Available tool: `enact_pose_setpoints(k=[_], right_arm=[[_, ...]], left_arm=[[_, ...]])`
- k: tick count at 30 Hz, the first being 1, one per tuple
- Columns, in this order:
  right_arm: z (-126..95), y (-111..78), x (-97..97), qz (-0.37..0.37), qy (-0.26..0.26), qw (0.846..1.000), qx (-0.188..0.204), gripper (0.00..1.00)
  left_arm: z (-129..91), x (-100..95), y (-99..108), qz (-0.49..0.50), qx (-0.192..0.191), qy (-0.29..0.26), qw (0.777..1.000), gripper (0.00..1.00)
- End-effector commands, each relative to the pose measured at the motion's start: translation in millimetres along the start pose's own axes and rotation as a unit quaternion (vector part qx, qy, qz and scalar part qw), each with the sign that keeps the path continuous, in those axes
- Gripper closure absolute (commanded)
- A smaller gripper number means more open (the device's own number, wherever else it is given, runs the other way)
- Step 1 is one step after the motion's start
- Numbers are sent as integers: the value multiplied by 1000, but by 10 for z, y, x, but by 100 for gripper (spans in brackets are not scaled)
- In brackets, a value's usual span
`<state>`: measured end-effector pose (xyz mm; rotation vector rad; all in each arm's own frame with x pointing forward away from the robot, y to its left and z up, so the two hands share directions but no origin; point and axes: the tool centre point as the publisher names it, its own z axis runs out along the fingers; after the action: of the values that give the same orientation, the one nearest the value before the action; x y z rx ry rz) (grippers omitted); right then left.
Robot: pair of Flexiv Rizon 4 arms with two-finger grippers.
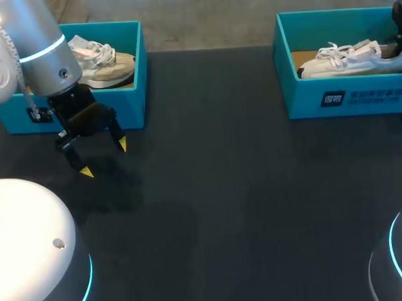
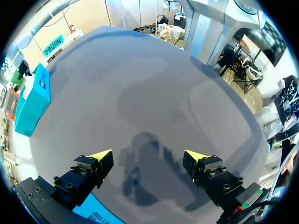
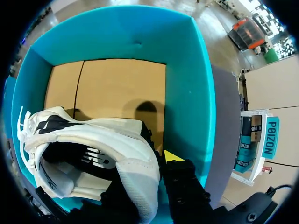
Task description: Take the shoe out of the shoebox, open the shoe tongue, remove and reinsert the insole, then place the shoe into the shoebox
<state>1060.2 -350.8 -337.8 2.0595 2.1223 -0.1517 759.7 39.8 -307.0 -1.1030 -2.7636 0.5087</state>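
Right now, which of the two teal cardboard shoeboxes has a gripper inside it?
The right-hand teal shoebox holding the white sneaker; the right gripper is at its heel. The left gripper hangs over the table outside the other box.

head view: a table [image 1: 242, 189] with a matte, dark charcoal top fills nearly the whole frame. its far edge runs straight across the upper part of the frame. the surface is plain and evenly toned from centre to lower right. light is diffuse: a faint, soft-edged shadow [image 1: 123, 193] lies at lower left of centre, fading into the surrounding top. left wrist view: the same top reads as a paler blue-grey, crossed by broad, overlapping soft shadows, with one smaller, darker patch among them.
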Motion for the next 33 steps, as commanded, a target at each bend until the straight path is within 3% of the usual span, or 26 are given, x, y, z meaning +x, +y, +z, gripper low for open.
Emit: enact_pose_setpoints(k=[1,12,33], right_arm=[[-49,-71,-11,2,-2,1000,-2,100],[-22,-201,-14,0,2,1000,5,100],[409,-256,104,-5,26,1000,11,100]], left_arm=[[-1,11,-4,0,-2,0,1000,0],[-1,11,-4,0,-2,0,1000,0],[-1,11,-4,0,-2,0,1000,0]])
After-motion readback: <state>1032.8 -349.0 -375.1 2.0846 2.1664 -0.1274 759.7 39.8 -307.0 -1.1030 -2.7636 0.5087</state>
